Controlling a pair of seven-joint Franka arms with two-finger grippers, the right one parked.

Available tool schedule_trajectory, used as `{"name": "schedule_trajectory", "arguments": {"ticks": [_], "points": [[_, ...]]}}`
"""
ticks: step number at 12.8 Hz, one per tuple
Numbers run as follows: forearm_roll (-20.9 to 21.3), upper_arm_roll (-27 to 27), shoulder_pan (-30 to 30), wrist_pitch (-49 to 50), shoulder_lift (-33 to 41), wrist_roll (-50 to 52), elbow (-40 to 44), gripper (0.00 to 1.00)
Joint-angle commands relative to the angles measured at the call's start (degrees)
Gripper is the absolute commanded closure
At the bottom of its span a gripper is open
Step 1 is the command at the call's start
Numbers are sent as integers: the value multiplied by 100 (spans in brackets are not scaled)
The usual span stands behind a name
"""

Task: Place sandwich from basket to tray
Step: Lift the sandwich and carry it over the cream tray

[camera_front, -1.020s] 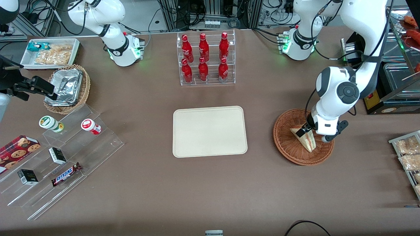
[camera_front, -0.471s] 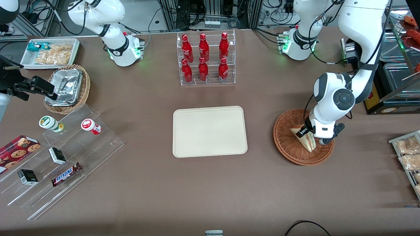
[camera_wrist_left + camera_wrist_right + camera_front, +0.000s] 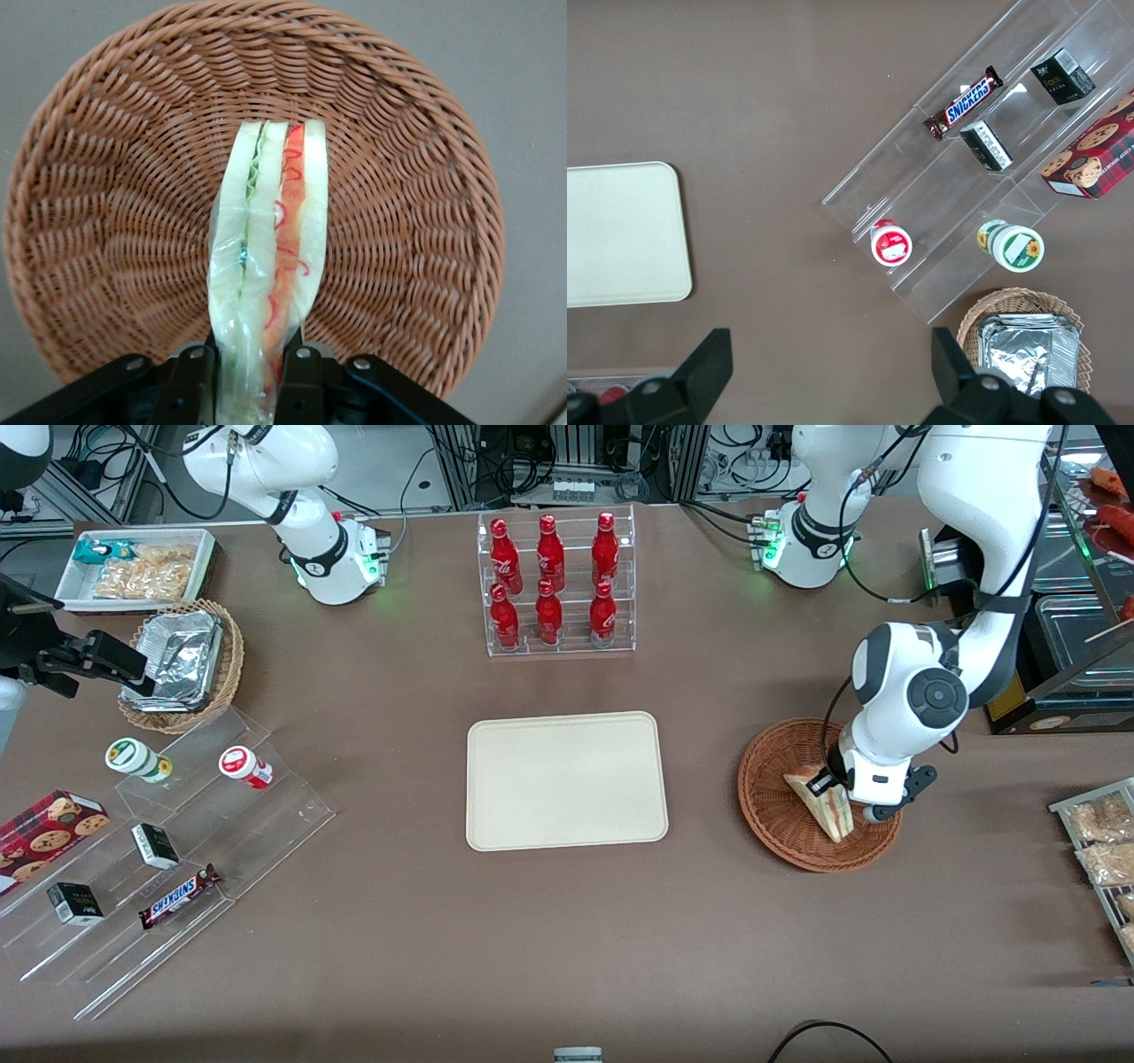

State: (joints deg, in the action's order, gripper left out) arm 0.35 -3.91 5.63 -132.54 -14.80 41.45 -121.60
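The sandwich (image 3: pixel 828 810) is a plastic-wrapped wedge of white bread with red and green filling. It stands on edge in the round reddish-brown wicker basket (image 3: pixel 780 815), toward the working arm's end of the table. The left arm's gripper (image 3: pixel 837 788) reaches down into the basket. In the left wrist view its black fingers (image 3: pixel 190 381) press both sides of the sandwich (image 3: pixel 270 239) at its thick end, above the basket (image 3: pixel 106 221) weave, so the gripper (image 3: pixel 251 381) is shut on it. The cream tray (image 3: pixel 567 779) lies bare at mid-table, beside the basket; its corner also shows in the right wrist view (image 3: pixel 620 235).
A clear rack of red bottles (image 3: pixel 554 584) stands farther from the camera than the tray. A stepped clear display (image 3: pixel 177 841) with snacks, a tan basket of foil containers (image 3: pixel 182 664) and a white bin (image 3: pixel 137 567) sit toward the parked arm's end. Snack packets (image 3: pixel 1103 841) lie at the working arm's end.
The left arm's wrist has shifted slightly over the basket. The sandwich stays in the basket, held between the fingers, hardly moved.
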Motion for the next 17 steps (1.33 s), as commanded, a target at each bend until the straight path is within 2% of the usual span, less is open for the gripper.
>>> {"name": "schedule_trajectory", "arguments": {"ticks": [1,4,5,8,13,17], "points": [[-18,-92,166,1244,91,-749,644,96],[-35,-110,561,1565,-31,-2155,1032,95],[-44,-110,815,1565,-171,-2054,1146,95],[-26,-102,1509,1530,-628,-1265,1585,97],[-18,-102,2538,1547,-1779,124,2938,100],[-61,-102,3049,1547,-2342,951,3712,100]]}}
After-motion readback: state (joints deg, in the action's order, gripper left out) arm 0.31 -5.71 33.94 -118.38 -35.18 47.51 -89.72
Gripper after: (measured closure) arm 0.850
